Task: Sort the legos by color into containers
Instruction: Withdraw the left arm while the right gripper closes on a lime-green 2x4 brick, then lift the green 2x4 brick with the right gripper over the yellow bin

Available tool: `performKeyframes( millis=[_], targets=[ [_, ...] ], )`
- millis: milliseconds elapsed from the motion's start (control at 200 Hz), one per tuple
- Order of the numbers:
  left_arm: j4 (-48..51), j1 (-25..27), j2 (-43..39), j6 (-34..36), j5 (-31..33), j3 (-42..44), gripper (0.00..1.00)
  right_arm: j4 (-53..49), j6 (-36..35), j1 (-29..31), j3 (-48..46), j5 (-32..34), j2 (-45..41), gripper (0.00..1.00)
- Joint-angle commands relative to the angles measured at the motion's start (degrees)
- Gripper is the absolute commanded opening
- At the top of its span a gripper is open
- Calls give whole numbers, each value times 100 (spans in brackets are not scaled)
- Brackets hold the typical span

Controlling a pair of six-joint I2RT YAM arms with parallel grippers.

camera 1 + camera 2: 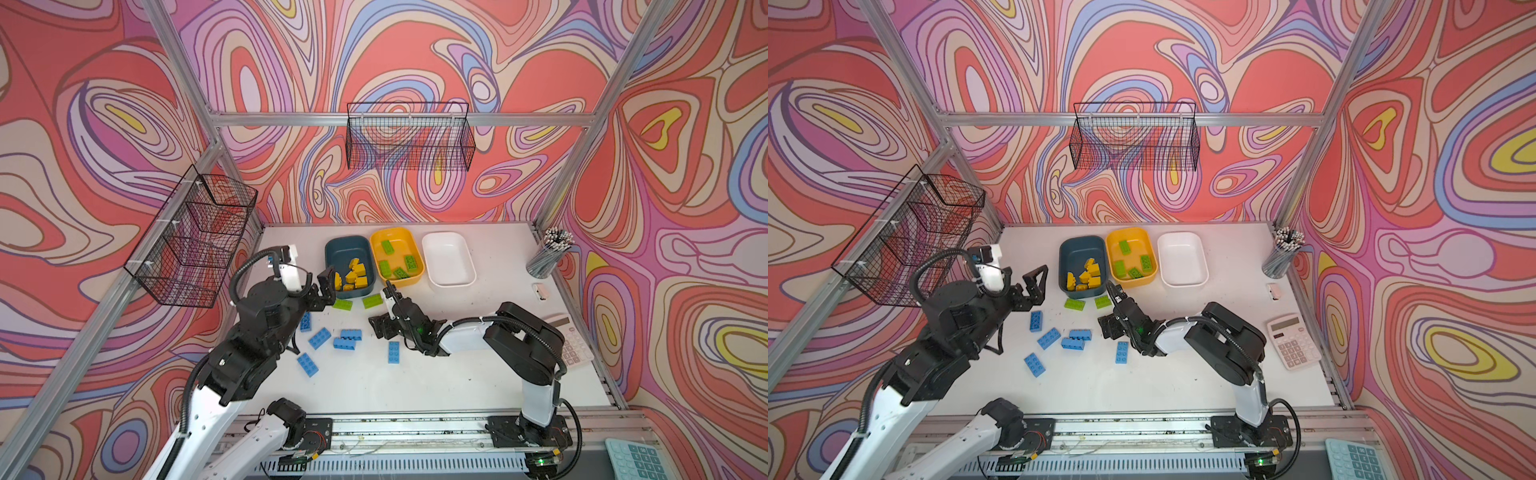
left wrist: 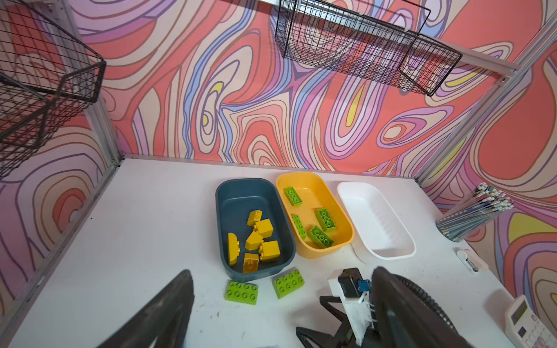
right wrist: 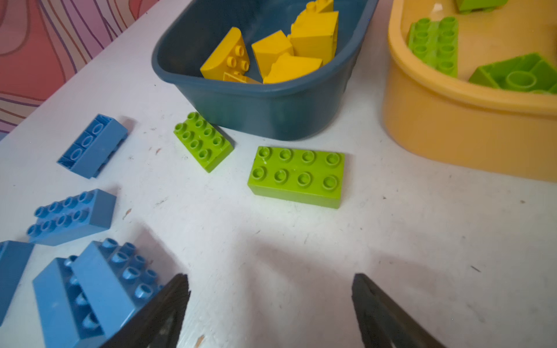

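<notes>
Right wrist view: showing right gripper point(image 3: 269, 286) with jaws spread wide, gripping nothing, hanging just short of nearer green lego point(image 3: 297, 176).
Other arm: finding left gripper point(image 1: 1034, 286) likewise gaping, carrying nothing, hovering at 8 o'clock of teal tub point(image 1: 1084, 249) in a top view.
Greens on table: counting two, nearer green lego plus second green lego point(image 3: 203, 141), both studs-up, just beside teal tub's near wall, at 10 to 12 o'clock of right gripper in both top views.
Sorted: seeing yellow legos point(image 3: 271, 51) in teal tub, four greens in yellow-orange tub point(image 3: 437, 129), nothing in white tub point(image 1: 449, 259).
Blues: counting six blue legos point(image 1: 320, 337) loose on table point(image 3: 301, 241), from 6 round to 9 o'clock of right gripper.
Step, judging: probably reaching for nearer green lego, heading for yellow-orange tub at 12 o'clock.
Doing it well: centring jaws over brick, lowering to flank flat side walls below studs, closing squarely, lifting above rim before crossing.
Risk: pushing brick into teal tub; crowding left gripper.
</notes>
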State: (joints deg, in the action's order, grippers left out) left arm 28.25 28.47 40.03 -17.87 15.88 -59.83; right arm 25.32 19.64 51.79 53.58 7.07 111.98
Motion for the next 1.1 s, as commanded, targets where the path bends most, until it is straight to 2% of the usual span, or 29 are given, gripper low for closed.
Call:
performKeyframes(
  millis=[0,255,711,796,1097],
  targets=[
    [422,-17,-288,308,357,308,93,107,82,28,261,385,311,89],
    [382,-16,-600,559,539,752,95,-239,116,66,956,652,1011,89],
    [207,-17,-700,653,391,1021,96,-606,163,76,1637,1367,1706,87],
    [192,-16,-712,670,405,1057,97,-633,160,69,1707,1442,1765,83],
    [141,-12,-663,706,371,1104,97,-256,118,75,1354,1381,1613,59]
  ],
)
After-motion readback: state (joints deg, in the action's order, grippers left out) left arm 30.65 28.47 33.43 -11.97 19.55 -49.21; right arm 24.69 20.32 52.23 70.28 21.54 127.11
